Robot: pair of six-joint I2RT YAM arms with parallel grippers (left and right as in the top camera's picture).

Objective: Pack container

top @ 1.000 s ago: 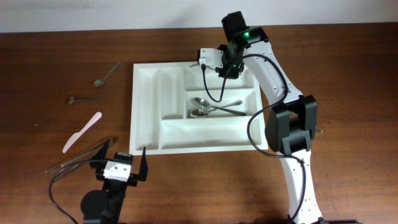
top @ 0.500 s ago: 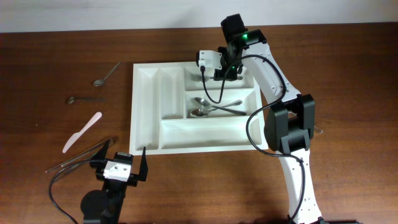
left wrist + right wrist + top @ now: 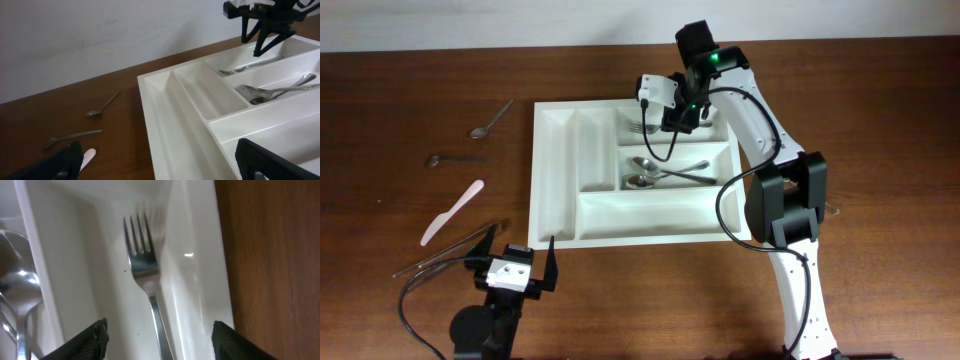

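Observation:
The container (image 3: 555, 180) is a white cutlery tray in the middle of the table. A metal fork (image 3: 639, 127) lies in its far compartment, and two spoons (image 3: 665, 172) lie in the compartment in front of that. My right gripper (image 3: 677, 118) hangs open just above the fork's handle. The right wrist view shows the fork (image 3: 144, 270) lying free on the tray floor between the spread fingers (image 3: 90, 340), touching neither. Off the tray's near left corner, my left gripper (image 3: 516, 262) is open and holds nothing; its view shows the tray and the wood beside it.
On the wood left of the tray lie a spoon (image 3: 492, 118), a smaller spoon (image 3: 455, 159), a pale plastic knife (image 3: 451, 212) and some metal cutlery (image 3: 450, 250) beside my left gripper. The right arm reaches in from the table's near edge, right of the tray.
My right gripper has gone from shut to open and let go of the fork, which now lies in the far compartment. The left arm has not moved.

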